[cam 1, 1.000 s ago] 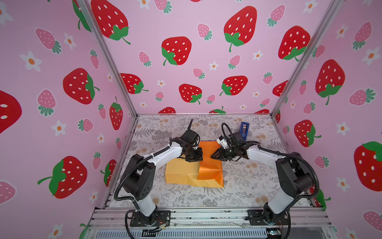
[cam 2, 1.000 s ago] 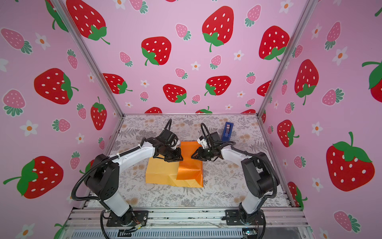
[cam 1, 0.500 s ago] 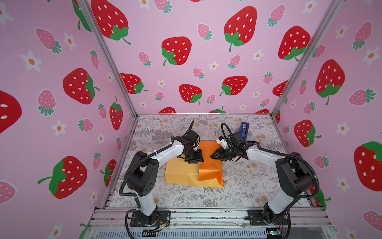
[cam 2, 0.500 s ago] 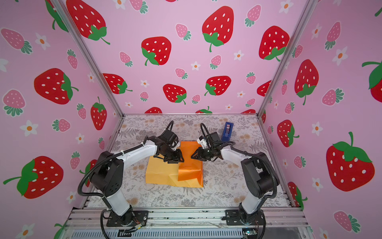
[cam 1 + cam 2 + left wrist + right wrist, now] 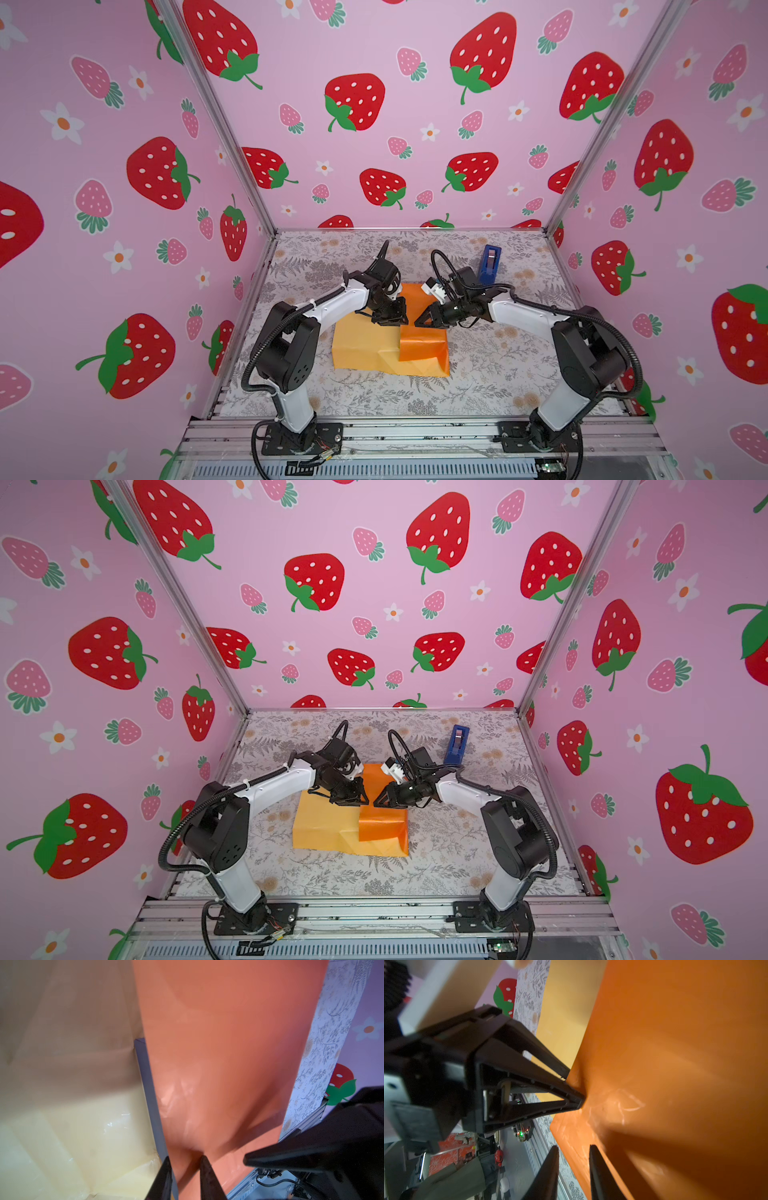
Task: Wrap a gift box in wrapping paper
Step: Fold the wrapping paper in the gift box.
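Left tool (image 5: 401,322) barely shifted. It and right tool (image 5: 419,322) sit near-closed astride wrapping paper (image 5: 365,351) flap, grip unclear. One flap covers gift box (image 5: 148,1084), rest pending.

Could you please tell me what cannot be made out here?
- gift box: only a navy strip in the left wrist view; wrapping paper covers it in both top views.
- left hand, right hand: whether either pinches the paper is unclear; tiny in top views, cropped in wrist views.
- tape dispenser: too small in top views.

The gift box (image 5: 145,1076) lies hidden under the wrapping paper (image 5: 365,349), only one blurred navy strip showing.
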Controlling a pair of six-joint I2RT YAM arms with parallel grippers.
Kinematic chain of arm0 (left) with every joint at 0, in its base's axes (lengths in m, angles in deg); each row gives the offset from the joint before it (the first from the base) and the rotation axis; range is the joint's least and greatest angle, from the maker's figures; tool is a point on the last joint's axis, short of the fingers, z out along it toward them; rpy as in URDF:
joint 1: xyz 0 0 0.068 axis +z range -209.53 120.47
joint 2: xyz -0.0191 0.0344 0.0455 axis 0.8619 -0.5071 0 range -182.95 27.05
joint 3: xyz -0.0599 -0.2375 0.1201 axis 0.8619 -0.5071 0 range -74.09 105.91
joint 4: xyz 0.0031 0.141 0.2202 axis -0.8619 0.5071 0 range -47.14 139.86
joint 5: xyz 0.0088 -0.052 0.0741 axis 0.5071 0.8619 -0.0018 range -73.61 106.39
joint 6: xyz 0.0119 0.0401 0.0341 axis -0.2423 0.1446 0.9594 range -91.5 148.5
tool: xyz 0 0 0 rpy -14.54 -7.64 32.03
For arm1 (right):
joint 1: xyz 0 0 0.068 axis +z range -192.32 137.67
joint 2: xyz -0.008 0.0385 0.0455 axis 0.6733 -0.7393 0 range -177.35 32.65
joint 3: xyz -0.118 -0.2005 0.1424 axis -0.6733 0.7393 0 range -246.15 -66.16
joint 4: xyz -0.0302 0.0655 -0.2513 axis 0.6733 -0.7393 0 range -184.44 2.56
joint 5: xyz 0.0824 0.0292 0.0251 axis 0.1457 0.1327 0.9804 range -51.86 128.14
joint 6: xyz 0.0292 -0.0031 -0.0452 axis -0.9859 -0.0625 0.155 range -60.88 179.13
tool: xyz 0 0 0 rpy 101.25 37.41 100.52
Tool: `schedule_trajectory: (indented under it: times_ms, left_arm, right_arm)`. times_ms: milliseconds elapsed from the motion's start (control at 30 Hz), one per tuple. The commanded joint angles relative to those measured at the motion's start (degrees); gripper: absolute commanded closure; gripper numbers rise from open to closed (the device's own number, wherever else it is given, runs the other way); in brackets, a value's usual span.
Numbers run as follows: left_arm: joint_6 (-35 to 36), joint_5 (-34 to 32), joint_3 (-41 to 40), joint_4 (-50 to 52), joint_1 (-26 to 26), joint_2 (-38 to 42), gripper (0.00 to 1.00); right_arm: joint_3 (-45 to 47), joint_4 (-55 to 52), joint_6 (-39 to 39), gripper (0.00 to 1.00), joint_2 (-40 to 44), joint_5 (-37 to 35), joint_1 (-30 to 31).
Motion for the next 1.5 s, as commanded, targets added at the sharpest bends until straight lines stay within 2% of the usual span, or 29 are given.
schedule_trajectory:
  times_ms: [0,100,200,267,467,600,767,967,1067,1167,1267,1400,1467]
  left_arm:
    - [1.5,-4.6,-0.2,3.6,0.0,-3.1,0.76]
    - [1.7,-4.7,0.0,3.6,0.1,-3.0,0.76]
    - [1.8,-4.6,0.5,3.8,0.1,-3.0,0.77]
    - [1.9,-4.6,1.0,4.3,0.1,-3.6,0.77]
    - [2.2,-4.4,1.0,4.4,0.2,-3.9,0.78]
    - [2.5,-4.4,1.2,4.5,0.1,-3.6,0.80]
    - [2.0,-4.1,0.3,3.9,0.2,-3.0,0.82]
    - [1.8,-3.2,0.7,3.6,0.3,-1.3,0.81]
    - [1.9,-3.1,2.6,4.4,0.8,1.4,0.73]
    - [2.7,-3.9,4.3,6.6,3.8,5.7,0.61]
    - [5.3,-4.3,4.2,9.5,10.0,9.4,0.55]
    - [9.1,-0.6,0.3,11.2,22.7,11.9,0.51]
    - [11.5,-0.8,-1.0,12.8,28.1,11.7,0.50]
  right_arm:
    - [1.3,-3.6,4.1,0.72,-1.8,3.3,0.6]
    - [-0.5,-8.2,6.5,0.73,-3.6,0.8,0.7]
    - [-0.9,-8.6,7.3,0.73,-1.4,5.2,1.1]
    - [-1.0,-8.2,6.5,0.73,1.9,5.2,1.7]
    - [-2.5,-18.4,9.7,0.73,2.0,-2.8,2.9]
    - [-3.8,-7.5,1.9,0.73,2.3,-1.7,-0.8]
    - [-7.0,0.2,-1.9,0.74,-4.4,3.2,-2.4]
    - [-7.4,-3.5,0.5,0.75,-8.7,-1.3,-2.5]
    - [-7.5,-6.8,3.0,0.75,-10.1,-4.5,-2.5]
    - [-6.7,-6.5,3.2,0.75,-11.1,-4.6,-2.6]
    - [-6.9,-6.5,3.3,0.75,-11.8,-4.5,-2.6]
    - [-6.9,-6.8,4.4,0.75,-11.4,-4.3,-2.7]
    - [-6.9,-6.8,4.6,0.75,-11.2,-4.2,-2.6]
